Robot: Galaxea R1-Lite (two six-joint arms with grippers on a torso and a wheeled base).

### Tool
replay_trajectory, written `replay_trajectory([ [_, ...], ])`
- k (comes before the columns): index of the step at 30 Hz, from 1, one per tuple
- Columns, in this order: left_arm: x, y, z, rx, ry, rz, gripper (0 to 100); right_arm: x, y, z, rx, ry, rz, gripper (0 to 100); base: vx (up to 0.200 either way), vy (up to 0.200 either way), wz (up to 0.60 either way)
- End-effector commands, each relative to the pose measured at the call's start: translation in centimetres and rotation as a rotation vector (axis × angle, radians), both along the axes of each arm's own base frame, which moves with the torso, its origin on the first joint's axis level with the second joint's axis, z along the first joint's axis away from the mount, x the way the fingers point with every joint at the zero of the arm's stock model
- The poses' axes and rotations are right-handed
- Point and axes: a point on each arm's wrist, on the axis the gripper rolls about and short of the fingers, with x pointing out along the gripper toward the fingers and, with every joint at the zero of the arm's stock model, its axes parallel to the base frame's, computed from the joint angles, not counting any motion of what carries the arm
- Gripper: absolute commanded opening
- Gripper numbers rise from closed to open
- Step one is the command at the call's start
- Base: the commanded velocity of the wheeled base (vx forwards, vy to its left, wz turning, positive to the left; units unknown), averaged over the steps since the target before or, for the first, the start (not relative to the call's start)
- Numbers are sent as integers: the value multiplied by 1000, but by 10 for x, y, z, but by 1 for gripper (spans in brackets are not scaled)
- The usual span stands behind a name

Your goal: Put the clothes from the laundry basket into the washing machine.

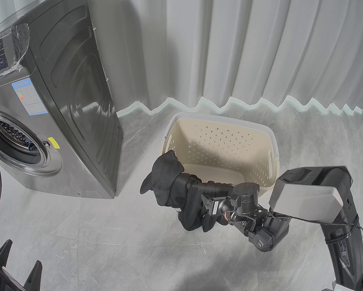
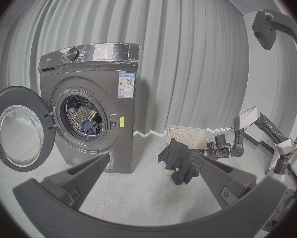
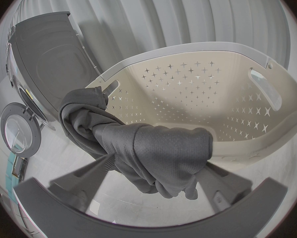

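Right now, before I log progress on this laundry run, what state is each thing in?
washing machine door, swung open.
drum, holding dark clothing.
laundry basket, upright on the floor.
dark garment, bunched, hanging clear of the floor.
right gripper, jaws closing on the dark garment.
left gripper, jaws open, holding nothing.

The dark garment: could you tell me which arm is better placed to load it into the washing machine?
Right: its jaws are closing on the dark garment beside the laundry basket; the left jaws stand open, empty.

Pleated white curtain (image 1: 230, 41) behind grey marbled floor (image 1: 129, 231)
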Motion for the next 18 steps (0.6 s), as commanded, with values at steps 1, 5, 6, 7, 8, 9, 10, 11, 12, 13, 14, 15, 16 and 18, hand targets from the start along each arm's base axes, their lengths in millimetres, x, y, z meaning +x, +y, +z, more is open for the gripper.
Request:
replay_trajectory([
  [1, 0, 0, -5, -1, 3, 0, 100, 3, 3, 1, 9, -13, 3, 0, 0, 0, 0],
  [5, 0, 0, -5, -13, 5, 0, 100, 2, 5, 3, 14, -19, 7, 0, 0, 0, 0],
  [6, 0, 0, -5, -13, 5, -1, 100, 2, 5, 4, 16, -22, 9, 0, 0, 0, 0],
  [7, 0, 0, -5, -14, 5, 0, 100, 2, 5, 3, 15, -20, 9, 0, 0, 0, 0],
  [8, 0, 0, -5, -14, 5, 0, 100, 0, 5, 7, 19, -25, 12, 0, 0, 0, 0],
  [9, 0, 0, -5, -14, 5, -1, 100, -1, 6, 7, 18, -24, 13, 0, 0, 0, 0],
  [10, 0, 0, -5, -16, 5, -1, 100, -2, 5, 7, 16, -22, 13, 0, 0, 0, 0],
  [11, 0, 0, -5, -16, 5, 0, 100, -4, 4, 10, 18, -24, 15, 0, 0, 0, 0],
  [12, 0, 0, -5, -16, 5, -1, 100, -6, 3, 15, 21, -29, 16, 0, 0, 0, 0],
  [13, 0, 0, -5, -16, 5, -1, 100, -6, 3, 15, 21, -29, 16, 0, 0, 0, 0],
  [14, 0, 0, -5, -22, 6, 0, 100, -14, 1, 29, 27, -38, 21, 0, 0, 0, 0],
  [15, 0, 0, -5, -25, 6, -1, 100, -18, -1, 33, 26, -35, 27, 0, 0, 0, 0],
  [16, 0, 0, -5, -26, 7, -2, 100, -26, -1, 40, 27, -38, 38, 0, 0, 0, 0],
  [18, 0, 0, -5, -28, 7, -2, 100, -31, -2, 47, 32, -44, 47, 0, 0, 0, 0],
])
